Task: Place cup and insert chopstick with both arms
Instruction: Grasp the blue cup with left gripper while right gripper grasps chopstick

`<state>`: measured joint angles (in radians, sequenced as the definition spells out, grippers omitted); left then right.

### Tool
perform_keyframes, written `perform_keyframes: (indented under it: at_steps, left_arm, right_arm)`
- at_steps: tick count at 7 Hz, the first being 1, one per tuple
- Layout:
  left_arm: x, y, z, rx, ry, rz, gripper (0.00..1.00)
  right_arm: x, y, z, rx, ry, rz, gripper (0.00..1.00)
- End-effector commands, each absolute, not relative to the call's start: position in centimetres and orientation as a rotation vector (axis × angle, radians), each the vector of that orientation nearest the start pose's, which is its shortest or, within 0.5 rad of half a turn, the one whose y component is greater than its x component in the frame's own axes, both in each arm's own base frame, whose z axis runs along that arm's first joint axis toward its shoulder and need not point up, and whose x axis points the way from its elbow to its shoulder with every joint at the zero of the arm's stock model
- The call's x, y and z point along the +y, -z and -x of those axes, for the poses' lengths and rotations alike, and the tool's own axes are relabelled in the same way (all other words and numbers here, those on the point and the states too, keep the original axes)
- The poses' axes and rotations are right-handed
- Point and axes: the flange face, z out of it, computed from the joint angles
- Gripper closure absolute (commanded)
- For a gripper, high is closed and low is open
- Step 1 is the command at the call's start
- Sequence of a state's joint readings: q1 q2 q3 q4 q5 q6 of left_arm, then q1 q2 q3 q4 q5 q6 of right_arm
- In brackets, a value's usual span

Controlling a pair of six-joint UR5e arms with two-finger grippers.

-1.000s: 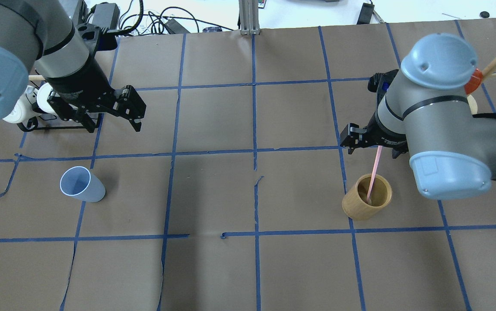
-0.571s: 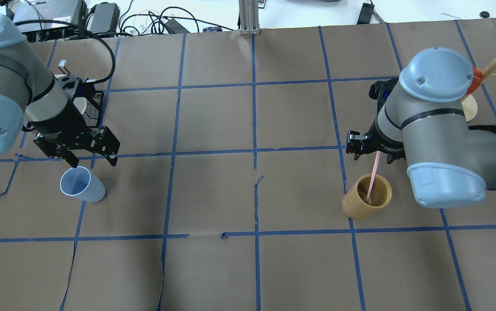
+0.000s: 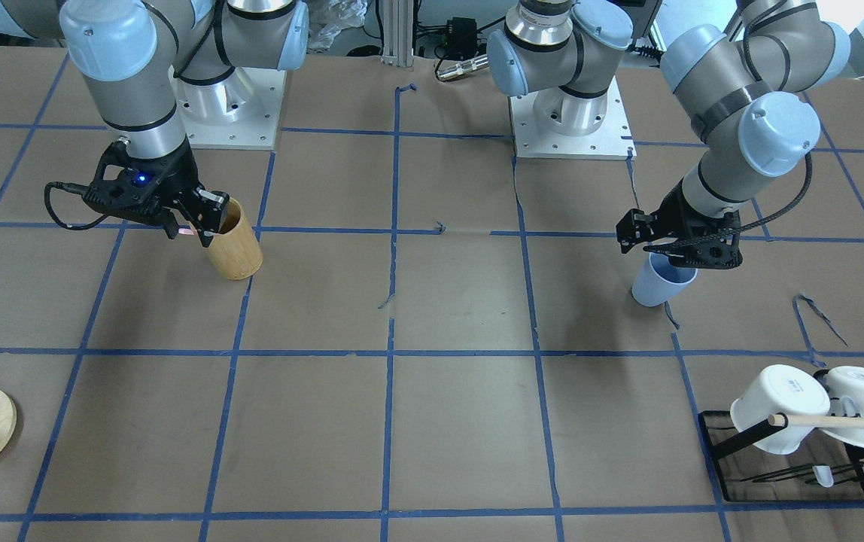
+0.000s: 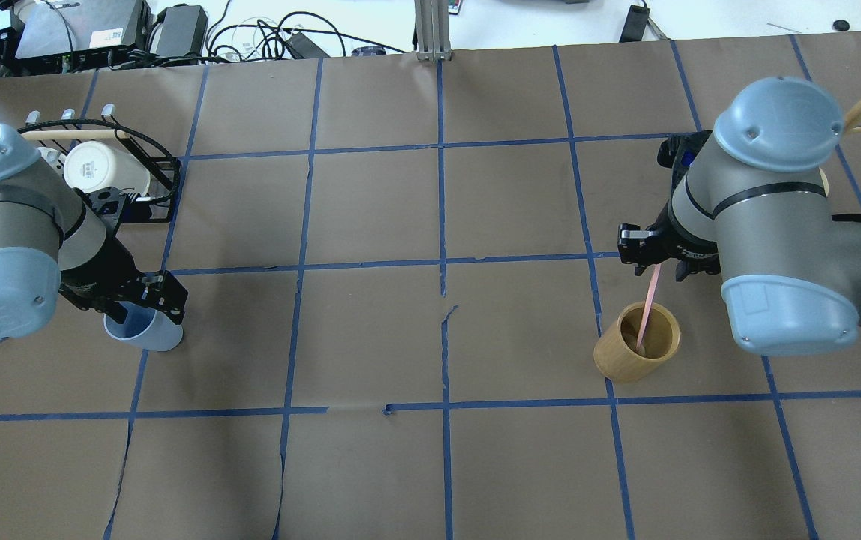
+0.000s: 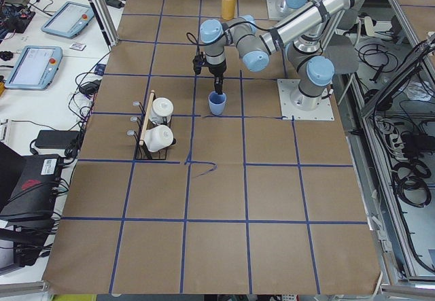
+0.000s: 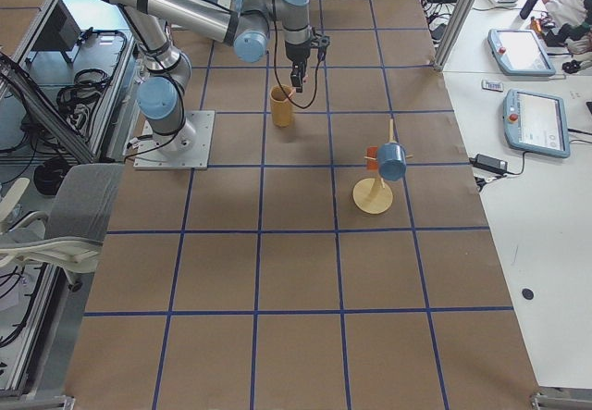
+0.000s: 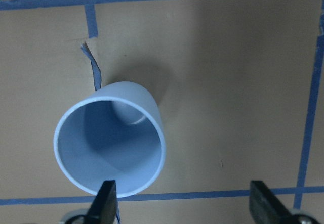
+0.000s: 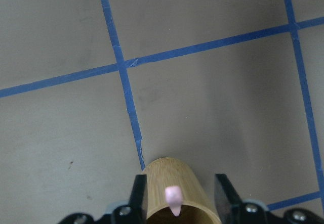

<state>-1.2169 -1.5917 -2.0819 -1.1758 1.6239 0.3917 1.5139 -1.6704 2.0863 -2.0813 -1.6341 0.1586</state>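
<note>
Left wrist-mounted view tells most of it: the left gripper (image 7: 185,206) has its fingers spread wide. One tip crosses the rim of the cup (image 7: 109,148) at its 6 o'clock, and the other is way out past 4 o'clock over bare table (image 7: 238,82). So the cup isn't centred in the gap. My guess is it's either a wall pinch, one finger inside and one outside, or it needs a nudge sideways first. Either way I'd close gently, since a light plastic tumbler like that looks easy to tip or squash.

In the overhead view the cup stands upright at about 9 o'clock on the table. It's empty, just darker blue inside.

Over at roughly 4 o'clock, the right gripper (image 8: 180,193) hangs above the bamboo holder (image 8: 174,172). Its fingers are apart too, with the top of the chopstick (image 8: 173,197) sitting between them, untouched as far as I can see. The chopstick is the only thing in the holder, and it leans with its top toward 12 o'clock. I'd clamp near the top and pull along that lean, so the stick doesn't lever the holder over.
</note>
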Motion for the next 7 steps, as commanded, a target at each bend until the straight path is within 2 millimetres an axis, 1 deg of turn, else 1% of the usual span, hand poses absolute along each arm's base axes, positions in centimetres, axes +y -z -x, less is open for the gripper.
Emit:
perform_keyframes:
  at_steps: [1, 2, 3, 4, 5, 6, 7]
  left_arm:
    - [-44.7, -25.8, -2.9, 3.137, -0.257, -0.069, 0.57]
    - [-44.3, -25.0, -2.8, 3.14, -0.283, -0.07, 0.88]
    - [-44.3, -24.8, -2.9, 3.137, -0.287, -0.071, 1.0]
    - [-44.4, -25.0, -3.3, 3.103, -0.287, -0.071, 1.0]
    - [-44.8, -25.6, -3.5, 3.091, -0.263, -0.063, 1.0]
    - [-45.4, -26.8, -3.1, 3.082, -0.218, -0.058, 1.0]
    - [-46.2, -27.8, -1.8, 3.083, -0.176, 0.047, 1.0]
  right_arm:
    - [-43.2, -33.9, -10.3, 3.169, 0.158, -0.346, 0.67]
    - [-43.2, -34.1, -10.4, 3.164, 0.165, -0.345, 0.78]
    - [-43.1, -34.6, -10.4, 3.161, 0.182, -0.345, 0.88]
    - [-43.0, -34.6, -10.4, 3.158, 0.182, -0.345, 0.95]
    - [-43.0, -34.7, -10.4, 3.158, 0.179, -0.344, 0.99]
    - [-43.0, -34.9, -10.4, 3.159, 0.182, -0.345, 0.99]
    - [-42.6, -36.8, -10.4, 3.156, 0.228, -0.348, 0.99]
